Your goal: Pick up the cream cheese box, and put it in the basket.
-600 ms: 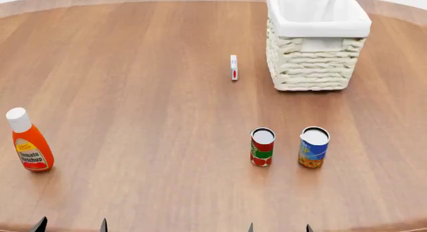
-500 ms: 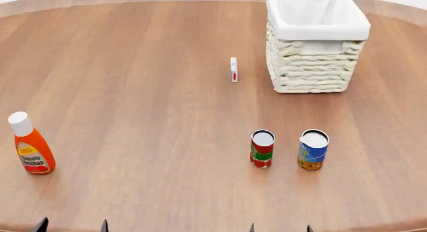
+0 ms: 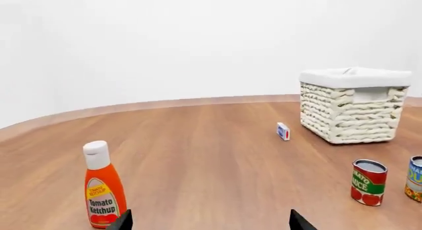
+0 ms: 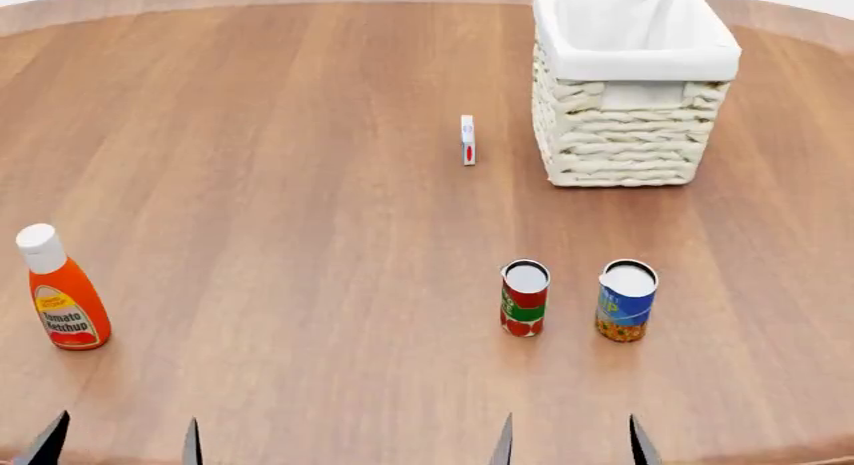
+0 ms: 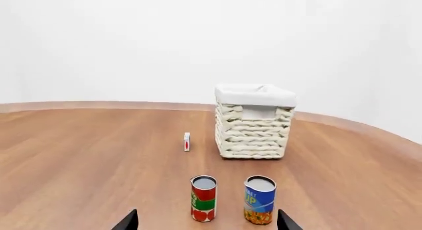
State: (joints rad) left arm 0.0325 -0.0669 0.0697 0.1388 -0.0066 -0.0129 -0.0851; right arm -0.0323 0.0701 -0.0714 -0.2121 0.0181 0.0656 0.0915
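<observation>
Ketchup (image 3: 101, 193) upright near left gripper (image 3: 209, 221), fingertips (image 3: 122, 220) spread. Box (image 3: 283, 131) on edge just beside basket (image 3: 351, 111), apart. Red-and-green can (image 3: 368, 182) and blue can (image 3: 414, 178) on desk (image 3: 204, 156).

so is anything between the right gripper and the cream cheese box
Yes. Two cans stand on the table between the right gripper and the box: a red-and-green can and a blue can. Box to basket is open table.

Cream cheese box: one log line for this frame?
phase: pre-reach | cream cheese box: on edge, beside basket | left gripper: open, empty | right gripper: open, empty
</observation>
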